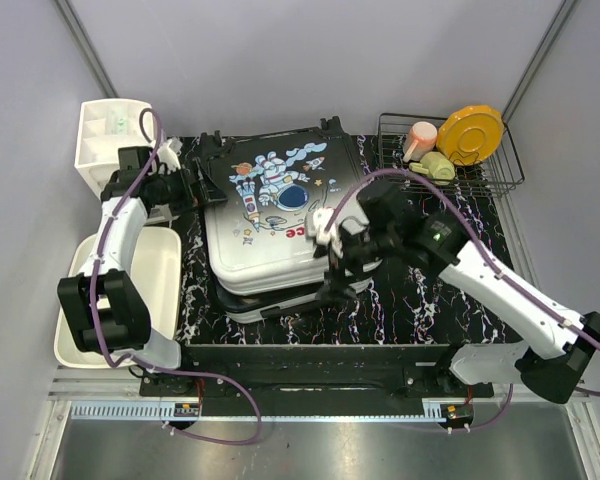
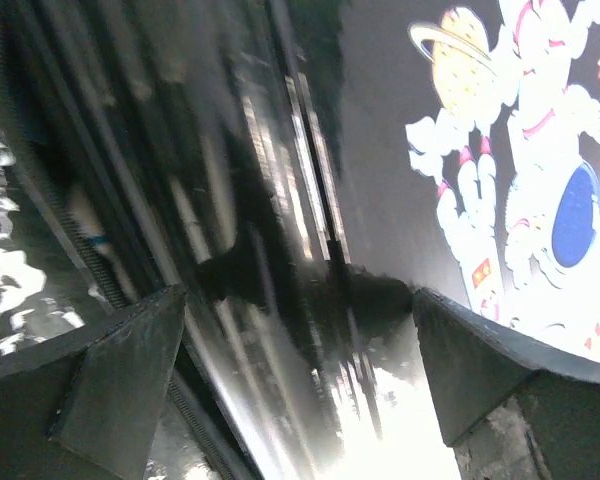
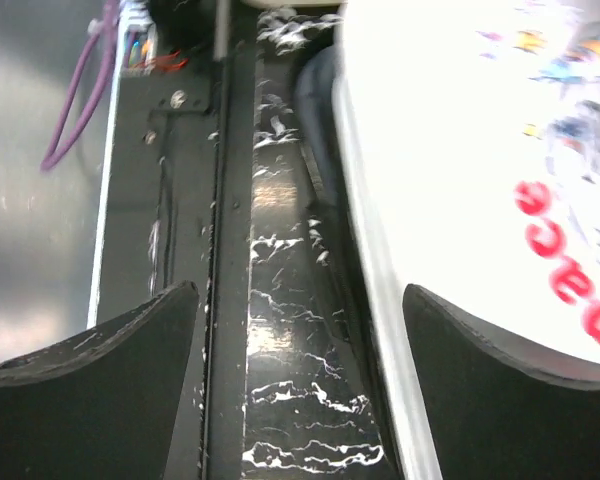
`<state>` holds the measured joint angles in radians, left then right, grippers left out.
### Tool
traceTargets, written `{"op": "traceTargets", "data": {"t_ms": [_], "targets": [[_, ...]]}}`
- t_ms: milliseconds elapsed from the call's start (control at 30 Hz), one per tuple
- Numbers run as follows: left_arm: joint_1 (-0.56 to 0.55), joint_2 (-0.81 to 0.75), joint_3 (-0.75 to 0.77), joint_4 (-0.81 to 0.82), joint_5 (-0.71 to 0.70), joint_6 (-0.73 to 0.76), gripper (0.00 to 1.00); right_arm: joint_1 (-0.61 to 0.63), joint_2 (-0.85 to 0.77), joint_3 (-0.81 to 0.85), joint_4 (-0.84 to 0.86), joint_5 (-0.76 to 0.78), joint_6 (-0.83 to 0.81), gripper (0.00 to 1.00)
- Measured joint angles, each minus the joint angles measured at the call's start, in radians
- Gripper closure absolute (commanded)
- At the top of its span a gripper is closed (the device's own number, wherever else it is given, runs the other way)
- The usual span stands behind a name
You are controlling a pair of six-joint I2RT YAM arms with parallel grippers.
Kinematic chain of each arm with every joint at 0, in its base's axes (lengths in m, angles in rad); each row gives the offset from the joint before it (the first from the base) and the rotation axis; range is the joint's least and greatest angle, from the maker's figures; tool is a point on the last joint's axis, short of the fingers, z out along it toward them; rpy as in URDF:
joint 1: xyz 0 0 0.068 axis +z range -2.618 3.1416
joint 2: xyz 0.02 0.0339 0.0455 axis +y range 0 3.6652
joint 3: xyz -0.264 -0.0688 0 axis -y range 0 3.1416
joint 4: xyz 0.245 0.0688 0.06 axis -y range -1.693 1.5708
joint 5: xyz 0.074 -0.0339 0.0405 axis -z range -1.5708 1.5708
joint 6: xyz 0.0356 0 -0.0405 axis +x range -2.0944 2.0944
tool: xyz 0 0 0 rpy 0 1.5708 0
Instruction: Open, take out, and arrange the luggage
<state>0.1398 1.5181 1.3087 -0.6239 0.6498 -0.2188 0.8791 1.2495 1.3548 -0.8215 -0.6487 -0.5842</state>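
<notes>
Seeing the luggage (image 1: 270,215) lying flat mid-table on the black marbled mat (image 1: 410,300), astronaut print up. The hard glossy shell fades from black at the far end to white at the near end, with rounded corners. The top shell sits slightly skewed over the lower one, and a dark gap shows along the near edge.

The left gripper (image 1: 208,185) is at the case's left far edge, fingers spread. In its wrist view the dark side of the luggage (image 2: 540,200) runs between the left gripper (image 2: 295,310) fingers. The right gripper (image 1: 332,285) is at the near right corner, also spread. In its wrist view we see mostly mat inside the right gripper (image 3: 300,300), with the white rim of the luggage (image 3: 460,150) by one finger.

Crowding it:
- White plastic tub (image 1: 160,270) just beside the left side.
- White drawer unit (image 1: 100,135) at far left.
- Wire rack (image 1: 500,150) at far right, holding a yellow plate (image 1: 470,133), a pink cup (image 1: 420,135) and a green item (image 1: 438,165).
</notes>
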Motion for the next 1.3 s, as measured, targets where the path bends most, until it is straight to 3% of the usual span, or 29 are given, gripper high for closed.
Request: {"op": "traceTargets", "data": {"t_ms": [100, 300, 633, 767, 933, 1067, 1300], "targets": [[-0.023, -0.014, -0.058, 0.032, 0.061, -0.010, 0.03, -0.157, 0.040, 0.074, 0.023, -0.023, 0.127, 0.09], [-0.097, -0.038, -0.098, 0.074, 0.003, 0.013, 0.09, -0.461, 0.187, 0.194, 0.067, -0.018, 0.292, 0.07], [-0.248, -0.003, -0.108, 0.137, 0.089, 0.054, 0.08, -0.708, 0.355, 0.335, 0.083, 0.050, 0.417, 0.00], [-0.233, -0.014, -0.121, 0.094, 0.142, 0.078, 0.05, -0.763, 0.473, 0.356, 0.109, 0.029, 0.452, 0.00], [-0.182, -0.056, -0.130, -0.035, 0.189, 0.147, 0.01, -0.769, 0.487, 0.373, 0.127, 0.025, 0.466, 0.00], [-0.116, -0.042, -0.029, -0.117, 0.148, 0.198, 0.01, -0.794, 0.512, 0.449, 0.108, 0.012, 0.488, 0.00], [-0.089, 0.177, 0.371, -0.067, 0.019, 0.213, 0.01, -0.859, 0.565, 0.568, 0.122, 0.037, 0.557, 0.00]]}}
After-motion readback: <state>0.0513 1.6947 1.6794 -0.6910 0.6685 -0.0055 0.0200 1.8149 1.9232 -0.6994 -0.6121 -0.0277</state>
